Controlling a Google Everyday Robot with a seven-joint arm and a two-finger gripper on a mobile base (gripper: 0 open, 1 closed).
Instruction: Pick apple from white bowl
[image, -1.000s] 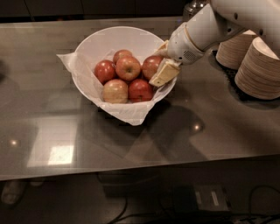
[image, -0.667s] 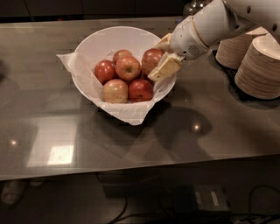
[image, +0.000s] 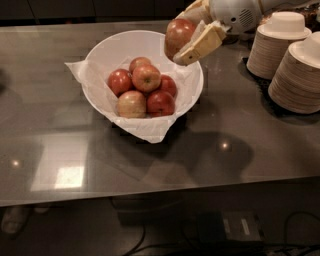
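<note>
The apple (image: 178, 34), large and dull red, is held in my gripper (image: 188, 36) above the right rim of the white bowl (image: 110, 50). My gripper is shut on it, with one pale finger (image: 202, 45) across its right side. The apple hangs clear of the bowl. The bowl is lined with crumpled white paper (image: 145, 130) and holds several other apples (image: 145, 87), one of them pale yellow (image: 131, 104).
Two stacks of beige paper bowls (image: 280, 45) (image: 300, 75) stand at the right, close to my arm. The grey table (image: 75, 165) reflects ceiling lights. Its front edge runs along the bottom, with cables on the floor below.
My gripper has lifted the apple up and out of the bowl, from the bowl's right side to above its rim.
</note>
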